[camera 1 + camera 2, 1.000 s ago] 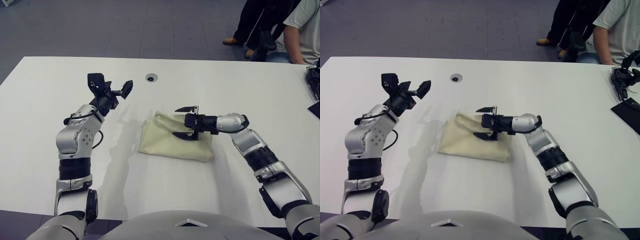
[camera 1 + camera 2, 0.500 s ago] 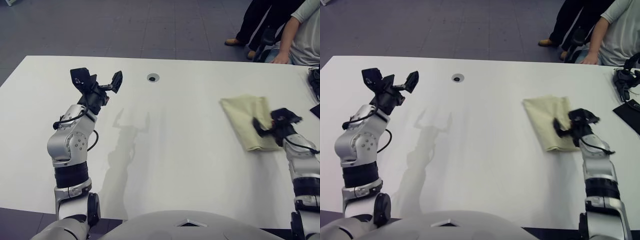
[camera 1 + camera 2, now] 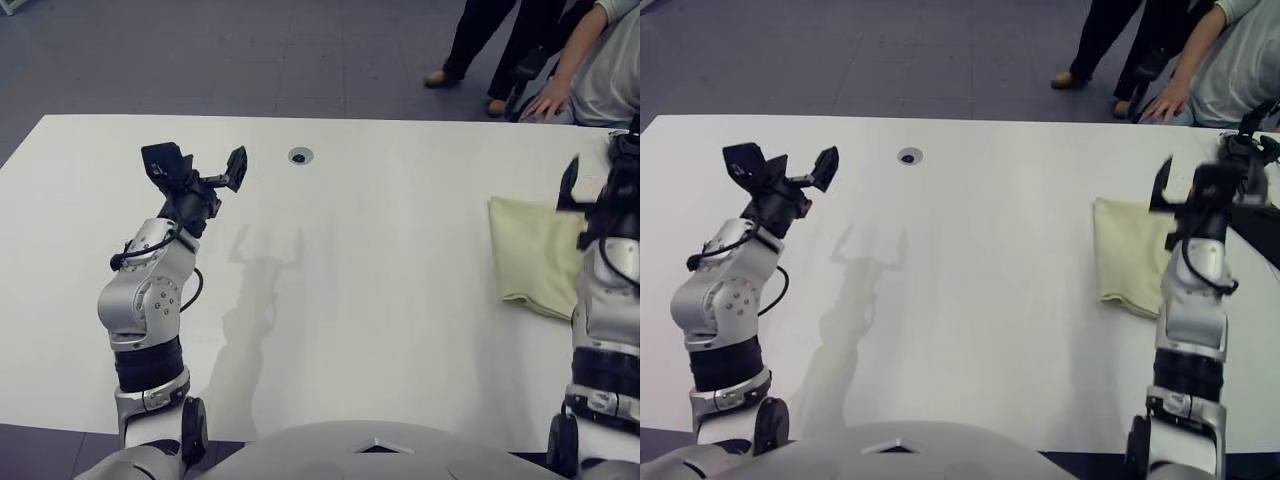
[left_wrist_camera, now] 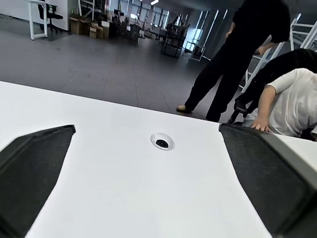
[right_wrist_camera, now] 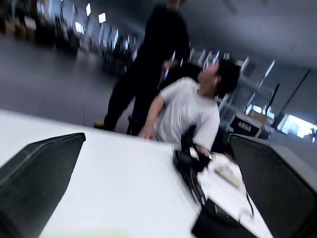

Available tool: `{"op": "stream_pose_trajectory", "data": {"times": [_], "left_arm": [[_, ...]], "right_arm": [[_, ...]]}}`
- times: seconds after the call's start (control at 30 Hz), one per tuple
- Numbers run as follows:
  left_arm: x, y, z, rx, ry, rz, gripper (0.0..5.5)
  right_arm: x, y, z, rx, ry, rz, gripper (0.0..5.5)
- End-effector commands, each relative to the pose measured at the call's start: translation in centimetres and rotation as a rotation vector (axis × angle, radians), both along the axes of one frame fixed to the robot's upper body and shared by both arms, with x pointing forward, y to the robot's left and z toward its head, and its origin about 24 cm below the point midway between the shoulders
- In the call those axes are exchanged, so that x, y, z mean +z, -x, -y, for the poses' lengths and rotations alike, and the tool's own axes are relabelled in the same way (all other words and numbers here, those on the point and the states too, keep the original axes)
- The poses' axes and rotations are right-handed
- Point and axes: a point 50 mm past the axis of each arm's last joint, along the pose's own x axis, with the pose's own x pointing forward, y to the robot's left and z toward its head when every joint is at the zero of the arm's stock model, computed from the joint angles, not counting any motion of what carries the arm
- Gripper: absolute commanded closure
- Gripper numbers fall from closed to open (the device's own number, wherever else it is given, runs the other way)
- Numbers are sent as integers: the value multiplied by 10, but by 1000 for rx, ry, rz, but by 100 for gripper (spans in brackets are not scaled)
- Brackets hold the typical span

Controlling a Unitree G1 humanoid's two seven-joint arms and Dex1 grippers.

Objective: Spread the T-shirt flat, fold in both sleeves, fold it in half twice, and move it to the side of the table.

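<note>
While the left jaws hang spread wide and empty above the surface, just left of the grommet hole, the folded T-shirt lies well to the right of that hole, near the surface's right edge. It looks like light, soft cloth that would sag, slide or unfold on the smooth top, so it is probably best pinched through all layers at a folded edge. Farther right of the hole again, the right jaws stand open over the shirt's right side, holding nothing.

The T-shirt is seen as soft, matt cloth; the table beneath it is finished smooth, faintly glossy.
</note>
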Motion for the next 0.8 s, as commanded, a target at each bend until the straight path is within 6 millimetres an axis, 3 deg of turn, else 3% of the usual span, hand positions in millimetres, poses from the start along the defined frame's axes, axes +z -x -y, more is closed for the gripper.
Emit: {"op": "stream_pose_trajectory", "data": {"times": [0.03, 0.13, 0.33, 0.47, 0.8], "left_arm": [[18, 0, 10, 45, -63, 123, 10], [15, -4, 27, 28, -72, 130, 10], [6, -7, 44, 28, -113, 143, 10], [11, -12, 45, 28, -135, 174, 10], [14, -5, 15, 177, -137, 190, 10]], "right_arm": [[-15, -5, -49, 193, -72, 8, 12], [-46, 0, -80, 272, -167, -65, 12], [-69, 8, -119, 335, -232, -95, 12], [-69, 6, -125, 326, -223, -68, 12], [-55, -15, -157, 427, -204, 29, 12]]}}
